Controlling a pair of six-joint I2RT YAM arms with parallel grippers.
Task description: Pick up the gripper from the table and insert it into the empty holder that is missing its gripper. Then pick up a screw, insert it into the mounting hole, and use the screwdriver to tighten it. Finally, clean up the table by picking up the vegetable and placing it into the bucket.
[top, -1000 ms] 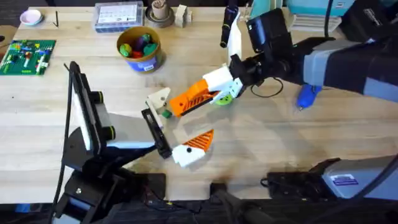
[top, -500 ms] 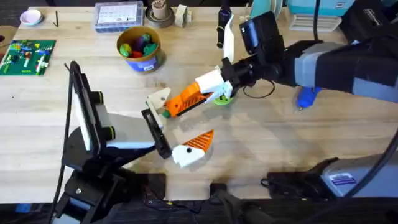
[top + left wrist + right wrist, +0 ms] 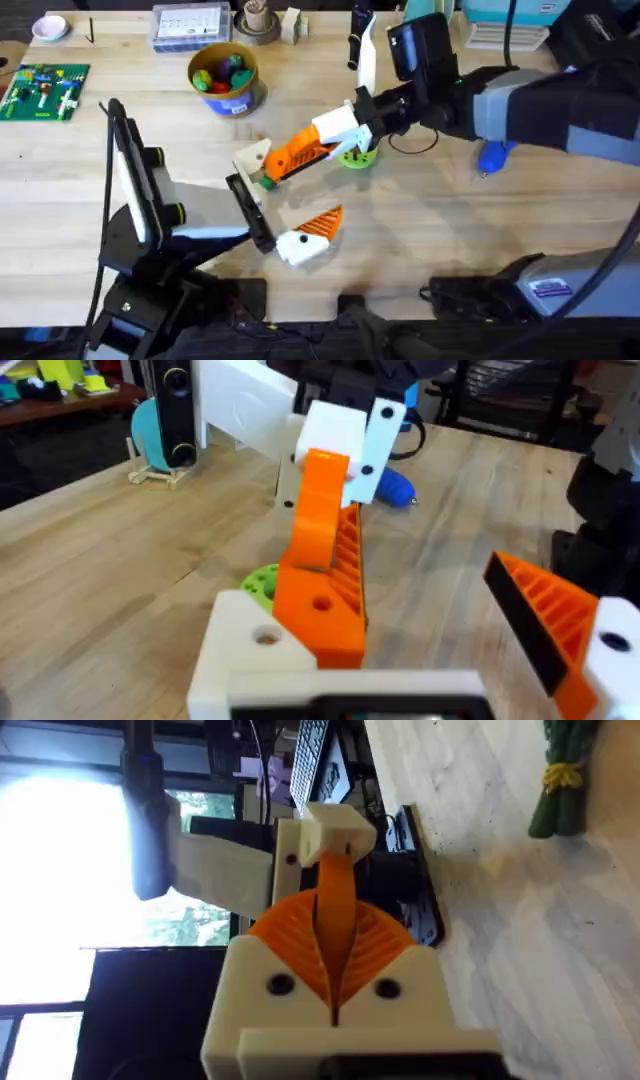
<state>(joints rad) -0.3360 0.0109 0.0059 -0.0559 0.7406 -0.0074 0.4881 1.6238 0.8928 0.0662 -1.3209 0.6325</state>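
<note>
The orange wedge gripper (image 3: 273, 169) is clamped between the orange pads of my right gripper (image 3: 300, 158), which reaches in from the right. The wedge's far end rests against the bare white holder (image 3: 254, 158) on my left gripper (image 3: 290, 192). The left gripper stands open, and its other finger (image 3: 318, 227) carries an orange ribbed pad. In the left wrist view the wedge (image 3: 320, 555) lies along the holder (image 3: 250, 650). The green vegetable (image 3: 266, 182) lies on the table just under the wedge. Farther right lies the blue screwdriver (image 3: 492, 155). The bucket (image 3: 226, 76) stands at the back.
A lime-green disc with holes (image 3: 356, 156) sits under the right wrist, beside a black cable loop (image 3: 412, 145). At the back stand a clear parts box (image 3: 190, 25) and a green board (image 3: 42, 88). The left arm's wrist camera mount rises at the left.
My right gripper has carried the orange wedge left and slightly back, bringing it against the left arm's white holder. The left arm has stayed in place.
</note>
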